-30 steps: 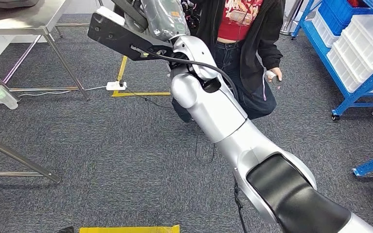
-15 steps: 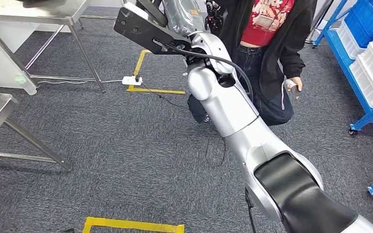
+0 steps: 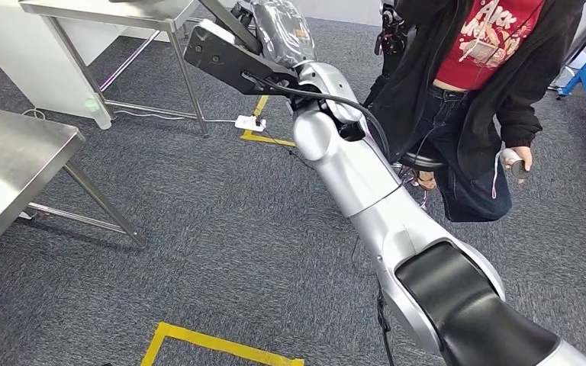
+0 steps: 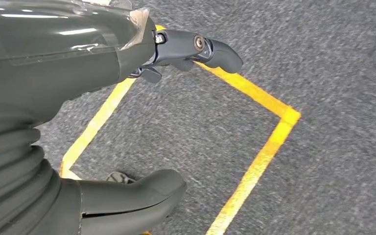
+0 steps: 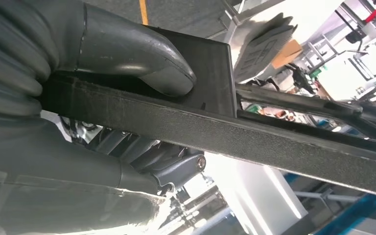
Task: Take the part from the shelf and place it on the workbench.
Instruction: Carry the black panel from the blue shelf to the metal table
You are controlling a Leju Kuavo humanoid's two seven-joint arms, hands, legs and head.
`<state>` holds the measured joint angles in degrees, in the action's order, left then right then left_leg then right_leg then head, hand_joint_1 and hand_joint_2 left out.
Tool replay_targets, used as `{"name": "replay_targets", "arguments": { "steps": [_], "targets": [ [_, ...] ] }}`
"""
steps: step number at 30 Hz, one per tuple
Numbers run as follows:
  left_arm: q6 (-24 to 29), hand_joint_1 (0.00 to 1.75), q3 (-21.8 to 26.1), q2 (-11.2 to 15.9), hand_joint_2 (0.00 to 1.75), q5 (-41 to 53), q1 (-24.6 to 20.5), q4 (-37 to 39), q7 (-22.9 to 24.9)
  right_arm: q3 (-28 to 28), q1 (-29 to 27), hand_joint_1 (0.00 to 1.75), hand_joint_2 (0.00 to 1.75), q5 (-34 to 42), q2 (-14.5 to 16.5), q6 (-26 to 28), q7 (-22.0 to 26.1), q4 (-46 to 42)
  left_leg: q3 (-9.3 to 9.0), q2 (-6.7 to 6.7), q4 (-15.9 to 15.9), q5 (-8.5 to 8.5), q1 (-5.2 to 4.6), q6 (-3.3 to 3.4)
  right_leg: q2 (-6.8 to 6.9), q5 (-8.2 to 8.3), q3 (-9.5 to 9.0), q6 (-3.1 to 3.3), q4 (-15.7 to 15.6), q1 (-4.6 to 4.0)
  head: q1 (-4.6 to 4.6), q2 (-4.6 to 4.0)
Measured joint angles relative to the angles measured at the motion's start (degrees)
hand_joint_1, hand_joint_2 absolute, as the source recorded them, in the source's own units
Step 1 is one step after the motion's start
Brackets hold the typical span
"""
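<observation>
Upper centre of the frame, the right hand (image 3: pixel 275 34) clamps the part (image 3: pixel 233 61), seemingly a stiff, light black plate best gripped by its edge.

One black part (image 3: pixel 225 57), long and flat, held in the right hand (image 3: pixel 278 30). Two steel worktops: one (image 3: pixel 11 164) close by, one (image 3: pixel 114 9) further back. One person (image 3: pixel 488 84) near. One white power strip (image 3: pixel 249 123) on the carpet. Two yellow tape outlines (image 3: pixel 214 345) on the floor.
</observation>
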<state>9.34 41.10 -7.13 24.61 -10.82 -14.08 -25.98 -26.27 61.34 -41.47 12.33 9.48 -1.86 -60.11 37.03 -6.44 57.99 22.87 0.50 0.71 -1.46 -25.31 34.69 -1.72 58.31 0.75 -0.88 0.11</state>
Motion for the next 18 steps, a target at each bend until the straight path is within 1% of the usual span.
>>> {"name": "replay_targets", "arguments": {
  "steps": [1,2,3,4,5,6,7,8,9,10,11,12,13,14,15,16,17,18],
  "targets": [
    [0.0,0.00,0.0,0.0,1.75,0.0,0.2,0.0,0.0,0.0,0.0,1.75,1.75,0.0,0.2,0.0,0.0,0.2,0.17,0.69,0.2,0.24,0.02,-0.35,0.36,0.15,-0.13,0.34,-0.2,0.12,0.01,0.00],
    [0.0,0.00,0.0,0.1,1.75,0.0,0.3,0.0,0.0,0.0,0.1,1.75,1.75,0.0,0.5,0.0,0.0,0.4,0.66,1.87,1.2,0.97,0.00,-0.71,0.76,0.28,-0.27,0.72,-0.4,0.27,0.07,0.00],
    [0.0,0.00,0.0,0.1,1.75,-0.1,0.3,0.0,0.0,0.0,0.2,1.75,1.75,0.0,0.7,0.0,0.0,0.5,1.71,3.33,3.4,2.30,0.00,-1.03,1.19,0.35,-0.41,1.09,-0.6,0.40,0.13,0.00],
    [0.1,0.00,0.0,0.1,1.75,-0.1,0.3,0.0,0.0,0.0,0.2,1.75,1.75,0.0,0.8,0.0,0.0,0.6,3.27,4.76,6.7,4.04,0.05,-1.32,1.63,0.29,-0.51,1.35,-0.7,0.32,0.19,0.00],
    [0.1,0.00,0.0,0.1,1.75,-0.1,0.3,0.0,0.0,0.0,0.3,1.75,1.75,0.0,0.8,0.0,0.0,0.8,5.24,5.47,10.7,5.80,0.19,-1.58,2.15,0.20,-0.57,1.58,-0.7,0.24,0.22,0.00],
    [0.1,0.00,0.0,0.0,1.75,-0.1,0.3,0.0,0.0,0.0,0.2,1.75,1.75,0.0,0.8,0.0,0.0,1.0,7.05,5.77,14.2,7.00,0.35,-1.80,2.69,0.12,-0.61,1.70,-0.7,0.15,0.22,0.00],
    [0.1,0.00,0.0,0.0,1.75,-0.1,0.3,0.0,0.0,0.0,0.1,1.75,1.75,0.0,0.8,0.0,0.0,1.2,8.09,5.91,16.0,7.22,0.48,-1.97,3.25,0.05,-0.64,1.78,-0.7,0.11,0.22,0.00],
    [0.1,0.00,0.0,0.1,1.75,-0.1,0.4,0.0,0.0,0.0,0.1,1.75,1.75,0.0,0.8,0.0,0.0,1.3,8.02,6.09,15.6,6.39,0.59,-2.09,3.77,-0.01,-0.68,1.82,-0.7,0.10,0.22,0.00],
    [0.1,0.00,0.0,0.1,1.75,-0.1,0.4,0.0,0.0,0.0,0.1,1.75,1.75,0.0,0.9,0.1,0.0,1.4,6.69,6.48,12.8,4.67,0.69,-2.14,4.26,-0.09,-0.76,1.80,-0.7,0.11,0.22,0.00],
    [0.1,0.00,0.0,0.2,1.75,-0.2,0.4,0.0,-0.1,0.0,0.1,1.75,1.75,0.1,0.9,0.1,0.1,1.5,4.53,7.43,8.7,2.65,0.74,-2.13,4.69,-0.22,-0.88,1.70,-0.6,0.08,0.22,0.00],
    [0.0,0.00,0.0,0.2,1.75,-0.3,0.4,0.0,-0.1,0.0,0.2,1.75,1.75,0.1,1.0,0.1,0.2,1.6,2.43,8.50,4.8,1.20,0.59,-2.05,5.05,-0.40,-0.97,1.50,-0.6,-0.15,0.23,0.00],
    [0.0,0.00,0.1,0.3,1.75,-0.4,0.3,0.0,-0.1,0.0,0.3,1.75,1.75,0.2,1.1,0.1,0.3,1.7,0.90,9.25,1.9,0.31,0.43,-1.82,5.40,-0.56,-1.06,1.26,-0.5,-0.38,0.14,0.00],
    [0.0,0.00,0.1,0.3,1.75,-0.5,0.3,0.0,-0.1,0.0,0.4,1.75,1.75,0.2,1.3,0.2,0.4,1.9,0.16,9.65,0.5,0.07,0.22,-1.55,5.75,-0.72,-1.13,1.01,-0.5,-0.62,0.07,0.00],
    [0.0,0.00,0.1,0.3,1.75,-0.5,0.3,0.0,-0.1,-0.1,0.4,1.75,1.75,0.2,1.4,0.4,0.5,2.1,0.08,9.34,0.2,0.22,-0.04,-1.20,6.17,-0.84,-1.22,0.76,-0.5,-0.81,-0.01,0.00],
    [0.0,0.00,0.1,0.3,1.75,-0.5,0.3,0.0,-0.1,-0.1,0.5,1.75,1.75,0.1,1.6,0.6,0.5,2.4,0.09,8.70,0.1,0.15,-0.13,-0.76,6.67,-0.96,-1.43,0.49,-0.6,-0.84,-0.09,0.00],
    [0.0,0.00,0.1,0.3,1.75,-0.5,0.4,0.0,-0.1,-0.1,0.5,1.75,1.75,0.1,1.8,0.9,0.6,2.7,-0.11,8.17,-0.1,0.04,-0.11,-0.35,6.78,-1.22,-1.45,0.20,-0.4,-0.79,-0.10,0.00],
    [0.0,0.00,0.2,0.3,1.75,-0.6,0.4,0.0,-0.2,0.0,0.5,1.75,1.75,0.0,1.9,1.2,0.7,3.0,-0.34,7.65,-0.4,-0.12,-0.07,0.09,6.25,-1.75,-1.20,0.01,0.3,-0.71,-0.10,0.00],
    [0.0,0.00,0.3,0.3,1.75,-0.6,0.4,-0.1,-0.2,0.0,0.6,1.75,1.75,0.0,2.0,1.6,0.9,3.2,-0.56,7.12,-0.6,-0.30,0.03,0.51,5.22,-2.73,-0.29,0.00,2.3,-0.60,-0.14,0.00]
  ]
}}
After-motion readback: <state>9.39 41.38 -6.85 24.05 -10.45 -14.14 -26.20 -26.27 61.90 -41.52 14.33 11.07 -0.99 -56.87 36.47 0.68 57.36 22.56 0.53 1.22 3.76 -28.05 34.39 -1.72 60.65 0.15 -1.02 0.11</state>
